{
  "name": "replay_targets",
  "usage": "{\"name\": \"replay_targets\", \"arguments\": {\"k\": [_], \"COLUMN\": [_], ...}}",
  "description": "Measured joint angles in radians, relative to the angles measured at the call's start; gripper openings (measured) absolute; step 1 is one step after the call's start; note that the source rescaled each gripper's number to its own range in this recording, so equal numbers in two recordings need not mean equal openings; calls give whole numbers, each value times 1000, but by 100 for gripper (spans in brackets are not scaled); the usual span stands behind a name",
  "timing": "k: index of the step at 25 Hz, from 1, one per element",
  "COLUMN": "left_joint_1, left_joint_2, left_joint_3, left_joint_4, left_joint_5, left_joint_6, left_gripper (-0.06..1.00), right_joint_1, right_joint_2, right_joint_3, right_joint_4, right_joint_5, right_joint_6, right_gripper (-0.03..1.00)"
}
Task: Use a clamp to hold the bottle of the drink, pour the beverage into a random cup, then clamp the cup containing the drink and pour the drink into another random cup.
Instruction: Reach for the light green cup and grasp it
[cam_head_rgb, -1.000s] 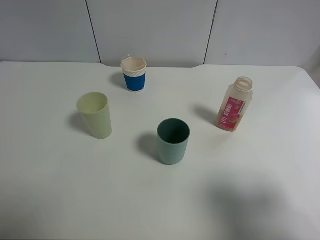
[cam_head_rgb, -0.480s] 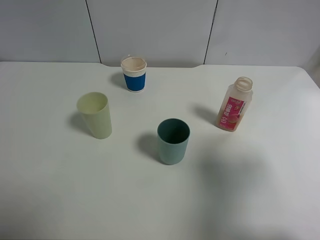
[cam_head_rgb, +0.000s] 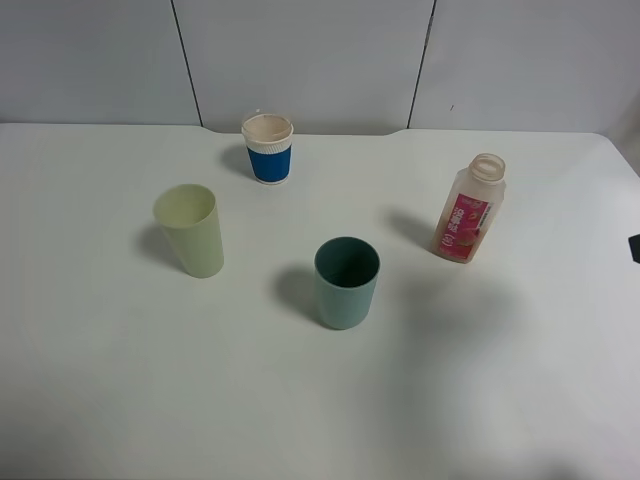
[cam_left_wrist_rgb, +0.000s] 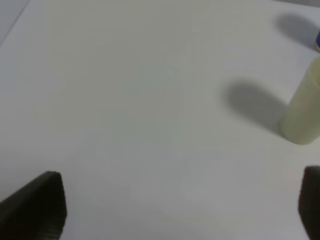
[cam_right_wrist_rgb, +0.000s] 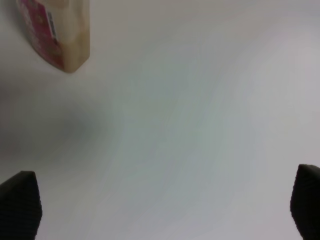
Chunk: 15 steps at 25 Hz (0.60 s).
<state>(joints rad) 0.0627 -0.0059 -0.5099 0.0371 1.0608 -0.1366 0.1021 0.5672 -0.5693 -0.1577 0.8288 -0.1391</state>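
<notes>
Exterior high showed the bottle (cam_head_rgb: 467, 215) ungrasped on the desk (cam_head_rgb: 100, 380). Both jaws stood apart, empty; all pouring seemed left to do.

A black piece of the right arm (cam_head_rgb: 634, 248) now pokes in at the right edge of the high view. The soft shadow (cam_head_rgb: 455, 300) on the worktop (cam_head_rgb: 300, 420) has crept farther from the near edge, reaching toward the bottle (cam_head_rgb: 468, 212) and the teal cup (cam_head_rgb: 347, 283).
</notes>
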Motion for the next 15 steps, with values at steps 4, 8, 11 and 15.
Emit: {"name": "replay_targets", "arguments": {"k": [4, 8, 11, 15], "left_joint_1": [0, 0, 0, 0], "left_joint_2": [0, 0, 0, 0], "left_joint_3": [0, 0, 0, 0], "left_joint_4": [0, 0, 0, 0], "left_joint_5": [0, 0, 0, 0], "left_joint_6": [0, 0, 0, 0], "left_gripper": [80, 80, 80, 80], "right_joint_1": [13, 13, 13, 13], "right_joint_2": [97, 132, 172, 239], "right_joint_3": [0, 0, 0, 0], "right_joint_4": [-2, -3, -3, -3], "right_joint_5": [-26, -44, -73, -131], "right_joint_6": [-63, -96, -105, -111], "right_gripper": [100, 100, 100, 100]}}
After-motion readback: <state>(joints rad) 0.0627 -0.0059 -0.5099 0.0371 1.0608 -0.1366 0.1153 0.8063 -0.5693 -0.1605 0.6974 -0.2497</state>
